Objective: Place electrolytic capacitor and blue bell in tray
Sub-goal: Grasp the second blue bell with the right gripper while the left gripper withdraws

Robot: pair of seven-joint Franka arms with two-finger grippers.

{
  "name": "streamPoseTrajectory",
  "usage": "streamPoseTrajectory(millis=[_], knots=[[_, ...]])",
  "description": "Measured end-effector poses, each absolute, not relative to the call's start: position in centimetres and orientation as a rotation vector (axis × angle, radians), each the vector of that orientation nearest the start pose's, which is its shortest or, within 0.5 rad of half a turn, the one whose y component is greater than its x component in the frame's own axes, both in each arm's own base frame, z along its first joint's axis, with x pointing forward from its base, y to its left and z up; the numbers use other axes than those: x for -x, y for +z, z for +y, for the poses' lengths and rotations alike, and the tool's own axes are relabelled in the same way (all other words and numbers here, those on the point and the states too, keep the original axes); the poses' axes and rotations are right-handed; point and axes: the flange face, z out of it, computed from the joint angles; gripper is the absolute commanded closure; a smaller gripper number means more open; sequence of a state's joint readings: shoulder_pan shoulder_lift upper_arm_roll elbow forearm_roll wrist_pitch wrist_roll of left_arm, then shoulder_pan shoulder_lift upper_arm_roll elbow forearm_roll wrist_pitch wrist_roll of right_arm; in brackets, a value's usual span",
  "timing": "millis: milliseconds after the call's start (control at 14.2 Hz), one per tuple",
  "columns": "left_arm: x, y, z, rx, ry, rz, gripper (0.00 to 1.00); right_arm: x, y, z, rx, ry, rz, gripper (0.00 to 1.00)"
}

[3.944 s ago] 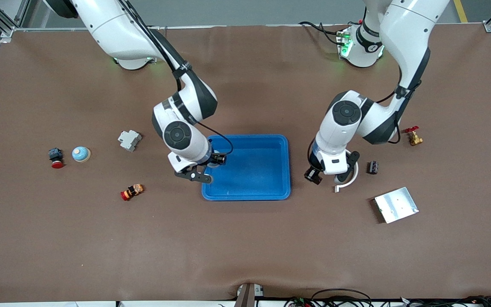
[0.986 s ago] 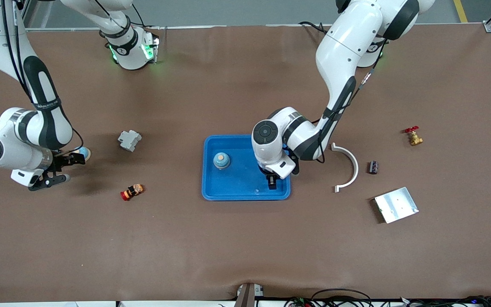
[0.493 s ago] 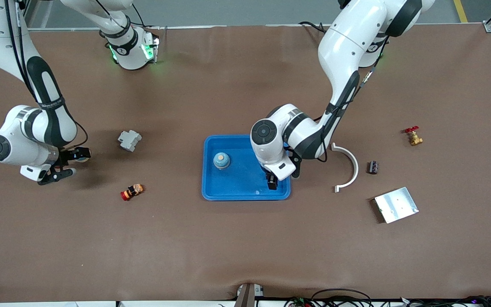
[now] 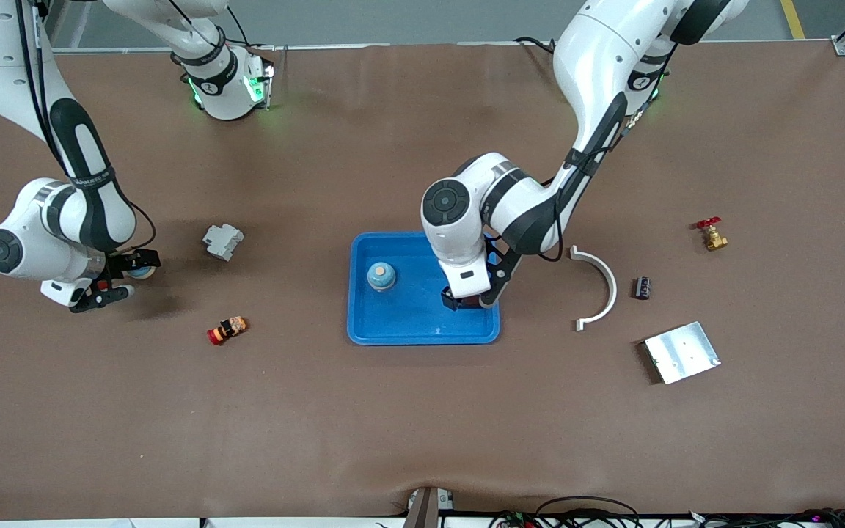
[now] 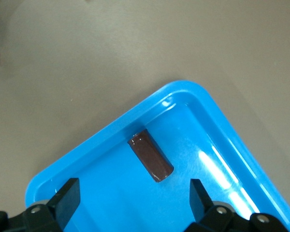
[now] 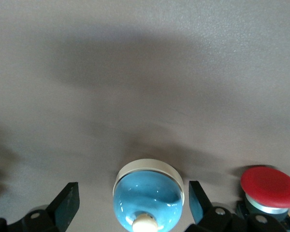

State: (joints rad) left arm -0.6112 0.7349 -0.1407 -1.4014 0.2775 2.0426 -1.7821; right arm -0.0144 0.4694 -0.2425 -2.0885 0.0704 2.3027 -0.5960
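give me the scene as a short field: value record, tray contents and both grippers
tray: blue, mid-table
in tray: blue bell; dark capacitor lying on its side near a corner
left gripper: over the tray above the capacitor, jaws open, holding nothing
right gripper: at the right arm's end of the table, jaws open around a second blue bell
beside that bell: red push button

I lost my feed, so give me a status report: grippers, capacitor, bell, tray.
Left gripper open over the tray, capacitor lying inside. One blue bell in the tray. Right gripper open around a second bell on the table. Nothing blocking.
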Motion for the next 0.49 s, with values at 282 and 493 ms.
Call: streamPoseTrajectory(millis=[282,493], knots=[[-56.2,26.4,-45.0,2.837,-0.137,-0.957,0.0,-53.9,18.4,-14.7,3.066,0.345,-0.449,0.0],[-58.5,26.6,-42.0,2.903,-0.106,-0.696,0.0,-53.6,18.2,-14.7,3.065,0.353,-0.447,0.0]])
